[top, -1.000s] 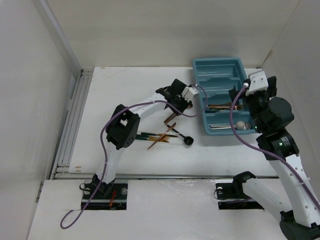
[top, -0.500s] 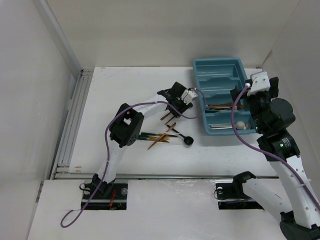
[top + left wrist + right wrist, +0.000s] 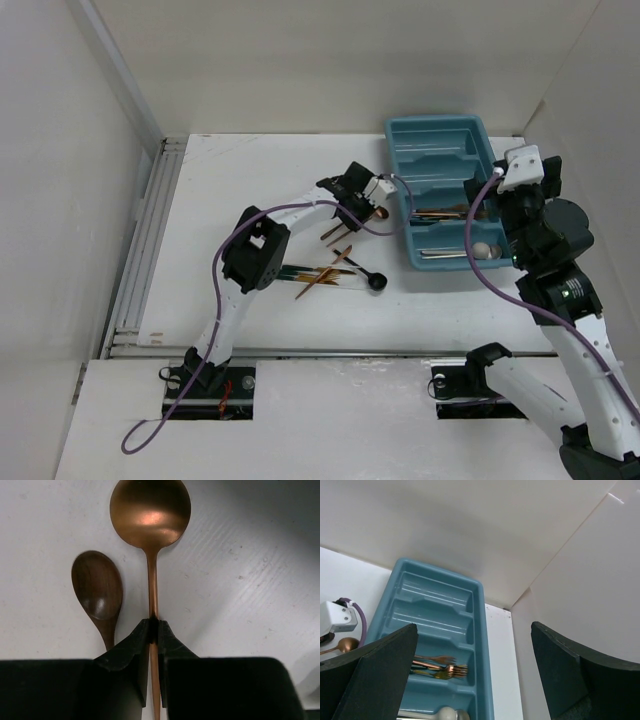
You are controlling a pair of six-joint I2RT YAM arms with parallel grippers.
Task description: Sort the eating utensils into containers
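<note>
- Left claw [image 3: 154, 630]: jaws pinched shut on the thin stem of the copper spoon [image 3: 152, 585], just below its round bowl. Gripping at the narrow neck gives the flat fingertips a part they can close on fully, and the bowl stays in sight ahead of them.
- Copper spoon: it appears to lie flat on the white table [image 3: 240, 580], though whether it has left the surface cannot be told. Its bowl points toward the teal tray [image 3: 437, 135], which suits a short carry into a compartment.
- Dark wooden spoon [image 3: 97, 587]: lies parallel and just beside the gripped stem, outside the jaws. The grip takes one utensil only.
- Right claw [image 3: 472, 675]: fingers spread wide and holding nothing, held high by the tray's right edge and pointing level. It is probably parked there, out of the left arm's way.
- Loose pile [image 3: 320, 275] with the black round-headed piece [image 3: 376, 284]: on the table near the left arm, not yet sorted.
- Change over the last second: the left jaws stood partly apart astride the stem and have now closed. The left elbow has shifted slightly, while the right arm, tray and pile look unmoved.
</note>
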